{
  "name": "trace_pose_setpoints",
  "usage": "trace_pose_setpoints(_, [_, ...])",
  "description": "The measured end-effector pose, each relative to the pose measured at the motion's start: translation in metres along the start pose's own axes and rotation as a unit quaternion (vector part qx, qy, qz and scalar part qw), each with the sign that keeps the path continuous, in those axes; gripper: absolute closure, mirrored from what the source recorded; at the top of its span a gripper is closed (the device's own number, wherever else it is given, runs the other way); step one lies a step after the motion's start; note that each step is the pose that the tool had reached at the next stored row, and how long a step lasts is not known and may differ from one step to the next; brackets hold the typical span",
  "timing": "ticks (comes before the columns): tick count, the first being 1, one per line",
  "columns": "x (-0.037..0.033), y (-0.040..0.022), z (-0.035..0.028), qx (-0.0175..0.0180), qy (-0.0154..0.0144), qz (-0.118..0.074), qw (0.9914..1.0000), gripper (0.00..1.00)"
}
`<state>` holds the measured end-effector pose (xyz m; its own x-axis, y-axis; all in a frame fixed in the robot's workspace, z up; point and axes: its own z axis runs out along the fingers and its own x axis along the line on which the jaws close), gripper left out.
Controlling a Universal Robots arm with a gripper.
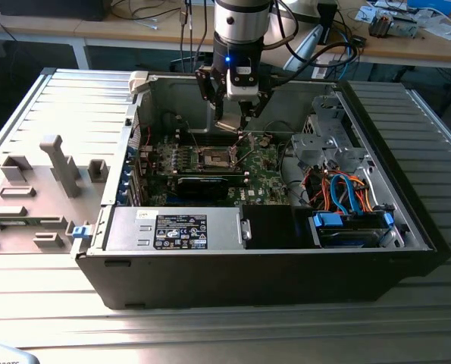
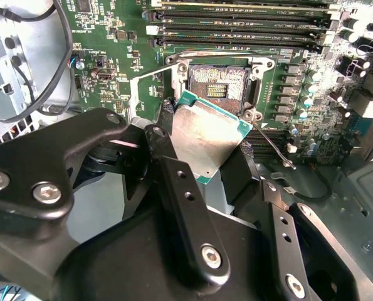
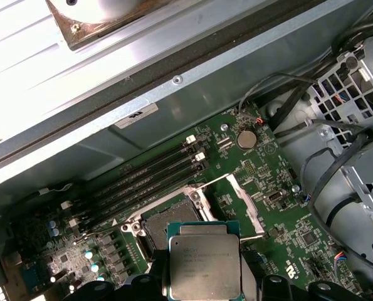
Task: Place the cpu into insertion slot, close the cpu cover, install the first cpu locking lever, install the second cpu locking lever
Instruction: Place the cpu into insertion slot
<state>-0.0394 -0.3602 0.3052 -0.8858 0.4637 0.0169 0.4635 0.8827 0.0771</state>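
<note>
My hand (image 2: pixel 205 160) grips the cpu (image 2: pixel 206 138) just above the insertion slot (image 2: pixel 216 84), at its 12 o'clock in the exterior view. Slot bare, cpu cover (image 3: pixel 244 204) stands open. By my read, all four steps left.

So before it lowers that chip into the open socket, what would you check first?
1. Grip on the cpu: ok, the gripper is clamped on its edges.
2. Is the insertion slot uncovered: ok, its contact field is bare.
3. Is the cpu cover out of the way: ok, it stands swung open beside the slot.
4. Is the locking lever released: ok, the thin wire sticks out free next to the slot.
5. Is the chip square with the slot: cannot tell. It hangs near the slot's edge and looks tilted in the second wrist view.
</note>
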Motion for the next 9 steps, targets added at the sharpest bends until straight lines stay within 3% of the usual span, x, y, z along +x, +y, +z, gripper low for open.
trace_pose_setpoints(9, [0.0000,0.0000,0.0002,0.0000,-0.0002,0.003,0.99999,0.45])
